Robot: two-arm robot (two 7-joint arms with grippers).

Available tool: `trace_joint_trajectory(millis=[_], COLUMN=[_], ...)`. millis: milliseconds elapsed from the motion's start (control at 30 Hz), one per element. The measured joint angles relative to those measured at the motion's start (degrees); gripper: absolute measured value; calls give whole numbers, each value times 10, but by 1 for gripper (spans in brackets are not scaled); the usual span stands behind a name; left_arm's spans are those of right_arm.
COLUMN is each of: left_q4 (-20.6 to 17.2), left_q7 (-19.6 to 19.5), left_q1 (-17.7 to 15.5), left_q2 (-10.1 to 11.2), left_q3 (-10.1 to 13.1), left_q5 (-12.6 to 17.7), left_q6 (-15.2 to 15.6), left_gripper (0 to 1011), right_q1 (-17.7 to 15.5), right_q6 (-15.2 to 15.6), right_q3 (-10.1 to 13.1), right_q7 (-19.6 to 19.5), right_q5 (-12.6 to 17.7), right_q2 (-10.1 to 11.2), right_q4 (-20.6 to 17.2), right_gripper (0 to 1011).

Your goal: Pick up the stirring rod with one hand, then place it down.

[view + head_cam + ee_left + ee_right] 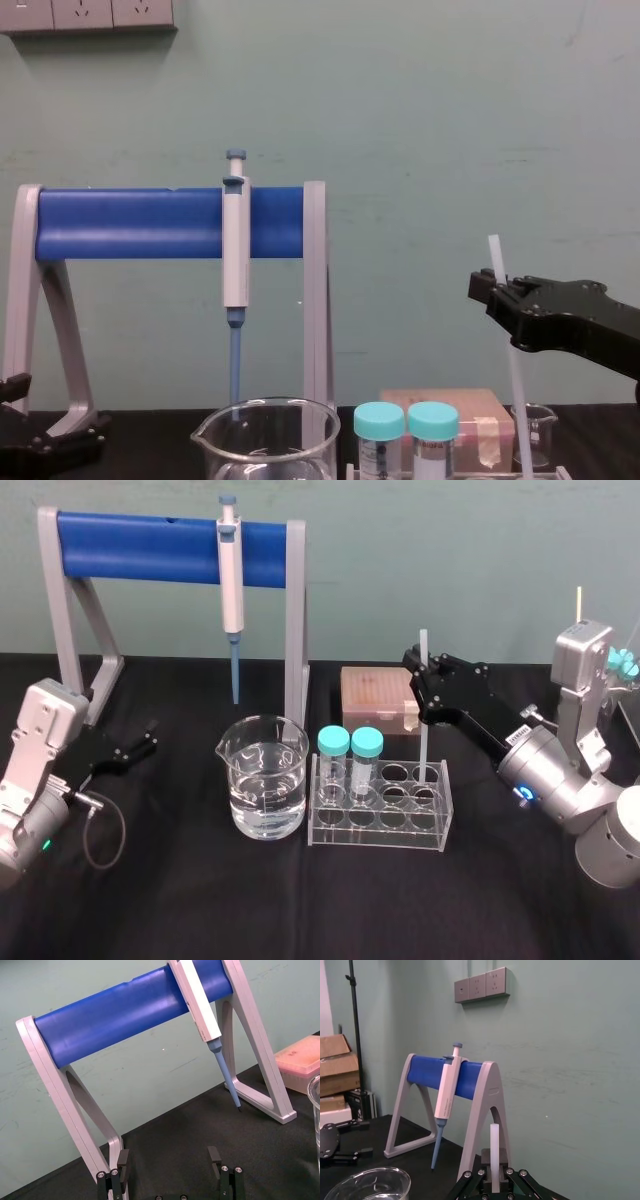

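Note:
The stirring rod (426,742) is a thin translucent-white stick held nearly upright over the right end of the clear tube rack (380,825). My right gripper (424,683) is shut on its upper part. In the right wrist view the stirring rod (494,1146) rises between the closed fingers. In the chest view the stirring rod (520,400) runs down from the right gripper (503,292) toward the rack. Its lower end reaches a back hole of the rack; I cannot tell whether it rests there. My left gripper (146,740) stays parked at the far left; the left gripper (169,1156) is open with nothing in it.
A glass beaker of water (264,778) stands left of the rack. Two teal-capped tubes (350,748) sit in the rack's left holes. The grey stand with a blue bar (150,548) holds a pipette (231,575). A pink tip box (375,695) is behind the rack.

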Motion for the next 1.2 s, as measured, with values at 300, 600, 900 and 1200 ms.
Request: trace_joint_trajectory(millis=[300,600,900,1200], left_q4=[0,0,0,0], left_q7=[0,0,0,0], left_q1=[0,0,0,0], left_q2=[0,0,0,0], left_q3=[0,0,0,0], left_q5=[0,0,0,0], left_q6=[0,0,0,0], left_gripper=[1000,1000,1000,1000], right_q1=[-4,-4,-2,-2], right_q6=[-6,-5,-2,3], right_q3=[6,7,7,8], right_q7=[5,6,4,2], right_q5=[2,-1,-5,-7], right_q2=[-8,-12,-17,-21], right_q4=[8,17,32,38], right_gripper=[72,72,72,72])
